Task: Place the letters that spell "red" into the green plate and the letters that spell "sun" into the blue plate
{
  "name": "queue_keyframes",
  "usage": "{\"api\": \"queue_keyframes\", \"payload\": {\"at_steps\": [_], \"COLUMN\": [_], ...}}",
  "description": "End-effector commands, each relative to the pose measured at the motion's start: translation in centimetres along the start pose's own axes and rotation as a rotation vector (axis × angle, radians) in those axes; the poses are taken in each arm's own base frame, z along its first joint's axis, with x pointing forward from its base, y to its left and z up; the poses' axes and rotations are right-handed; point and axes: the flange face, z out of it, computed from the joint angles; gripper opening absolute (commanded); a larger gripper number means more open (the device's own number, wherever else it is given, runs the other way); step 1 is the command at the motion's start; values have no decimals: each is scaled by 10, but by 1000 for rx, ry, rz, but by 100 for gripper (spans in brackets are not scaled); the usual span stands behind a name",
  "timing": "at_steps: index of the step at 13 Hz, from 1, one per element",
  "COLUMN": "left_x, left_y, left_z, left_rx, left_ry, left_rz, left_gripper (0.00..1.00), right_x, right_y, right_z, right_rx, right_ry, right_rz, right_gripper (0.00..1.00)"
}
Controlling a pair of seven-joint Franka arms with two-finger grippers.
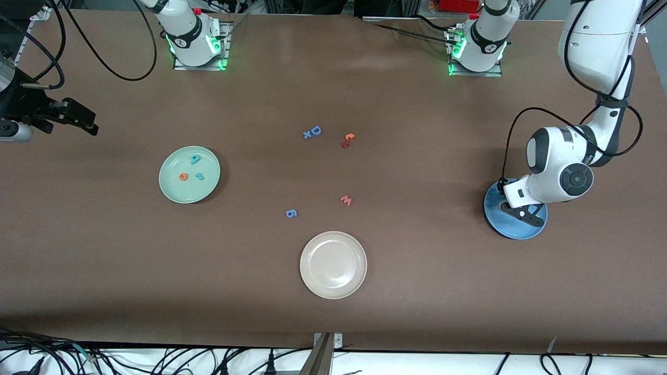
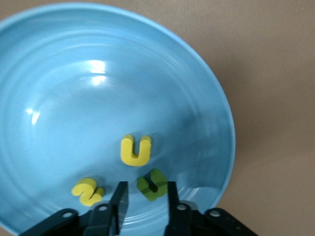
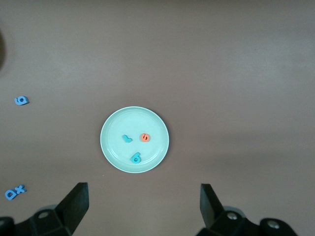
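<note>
Foam letters are the only readable signs: a teal "d" (image 1: 195, 159), an orange "e" (image 1: 183, 177) and a teal "r" (image 1: 199, 176) are lying in the green plate (image 1: 170, 190), while a yellow "u" (image 2: 135, 150), a yellow "s" (image 2: 87, 191) and a green "n" (image 2: 152, 185) are lying in the blue plate (image 2: 59, 78). On the bare table (image 1: 417, 291) a blue capital "D" (image 1: 316, 130) is sitting touching a small blue "x" (image 1: 307, 135), with a blue "g"-like letter (image 1: 291, 213) and a red "w" (image 1: 346, 200) lying nearer the front camera. An orange and a red letter (image 1: 347, 140) beside the "D" are lying together, too small to read.
</note>
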Motion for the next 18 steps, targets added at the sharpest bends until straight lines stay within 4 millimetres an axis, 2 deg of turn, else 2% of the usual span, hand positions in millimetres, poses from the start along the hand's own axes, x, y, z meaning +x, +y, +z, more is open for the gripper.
{"api": "queue_keyframes", "payload": {"at_steps": [1,2,4,5,8,10,11,13,16,18], "left_x": [-2,-3,-10,-11,-28,-39,-47,-58,-68,-73], "left_y": [3,5,11,23,34,55,58,61,59,63], "left_z": [-65,-96,-167,-202,-285,-334,-356,-382,-407,-407], "left_rx": [21,27,42,51,66,97,109,113,113,93], "left_ry": [42,65,115,141,216,296,337,387,433,399], "left_rz": [28,30,32,48,53,74,61,-9,-81,-79], "left_gripper": [73,100,100,100,100,100,100,100,100,100], "right_x": [2,2,2,2,2,2,2,2,2,2], "right_y": [0,-1,0,0,0,0,0,1,1,1], "right_z": [-5,-5,-5,-5,-4,-4,-5,-5,-4,-4], "right_rx": [-13,-13,-13,-13,-14,-14,-13,-13,-12,-12], "right_ry": [-3,-2,-4,-3,-4,-4,-3,-3,-6,-6], "right_rz": [-16,-17,-16,-16,-16,-16,-16,-14,-14,-14], "right_gripper": [100,100,100,100,100,100,100,100,100,100]}}
